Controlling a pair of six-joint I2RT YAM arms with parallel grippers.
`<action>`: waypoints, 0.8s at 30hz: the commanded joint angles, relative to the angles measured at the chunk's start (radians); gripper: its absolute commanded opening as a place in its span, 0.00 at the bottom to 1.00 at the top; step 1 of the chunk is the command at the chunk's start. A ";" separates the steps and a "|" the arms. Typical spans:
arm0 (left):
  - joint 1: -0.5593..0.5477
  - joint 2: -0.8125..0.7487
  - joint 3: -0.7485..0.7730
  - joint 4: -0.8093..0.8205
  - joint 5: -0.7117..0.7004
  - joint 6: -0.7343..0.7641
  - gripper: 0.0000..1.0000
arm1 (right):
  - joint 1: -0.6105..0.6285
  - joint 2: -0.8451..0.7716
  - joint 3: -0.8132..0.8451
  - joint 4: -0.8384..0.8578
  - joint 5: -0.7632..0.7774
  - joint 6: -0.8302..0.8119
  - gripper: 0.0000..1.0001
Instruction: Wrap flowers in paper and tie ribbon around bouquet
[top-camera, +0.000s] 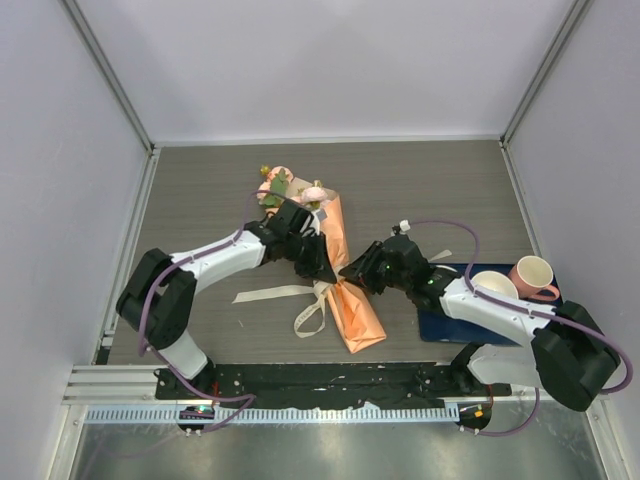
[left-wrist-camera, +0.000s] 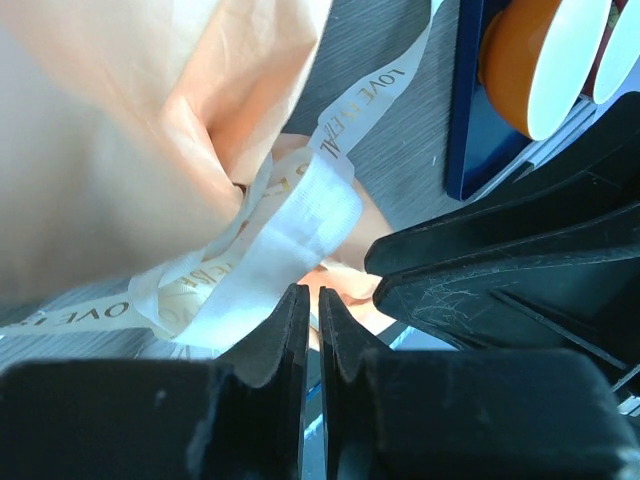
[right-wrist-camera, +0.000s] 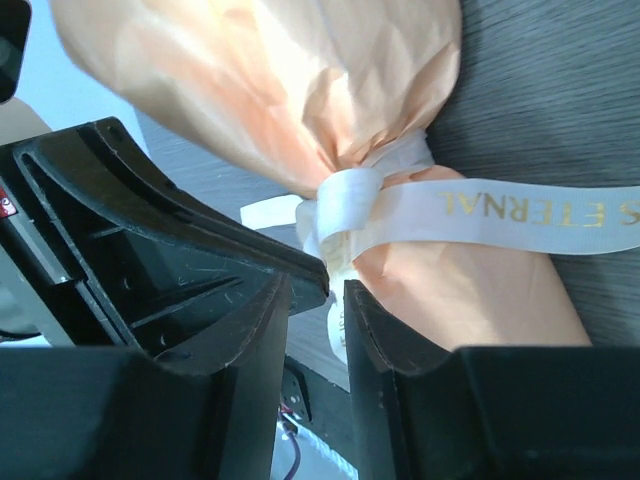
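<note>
Two grippers meet at the waist of the bouquet (top-camera: 355, 310), which lies on the surface (top-camera: 430, 190) with the flowers (top-camera: 315, 193) at its far end. The paper (right-wrist-camera: 280, 90) is gathered and the ribbon (right-wrist-camera: 520, 210) knotted round it, so the tying step looks nearly done. The left gripper (left-wrist-camera: 312, 300) is pressed almost together at the knot; whether it nips a strand I cannot tell. The right gripper (right-wrist-camera: 335, 295) stands parted beside the knot, holding nothing. Next move, probably: snug the knot, or draw clear without dragging the ribbon tails.

ribbon (right-wrist-camera: 500, 210) | gold print | right wrist view: "ETERNAL"; left wrist view: "LOVE ETERNAL"
</note>
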 joint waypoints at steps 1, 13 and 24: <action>0.000 -0.104 -0.008 -0.014 -0.022 0.010 0.12 | 0.014 -0.051 0.016 -0.007 -0.019 -0.016 0.36; 0.099 -0.284 -0.057 -0.095 -0.055 0.038 0.21 | 0.053 0.097 0.091 0.040 -0.022 0.003 0.36; 0.099 -0.287 -0.097 -0.055 -0.021 0.021 0.20 | 0.054 0.150 0.125 0.046 0.001 0.012 0.30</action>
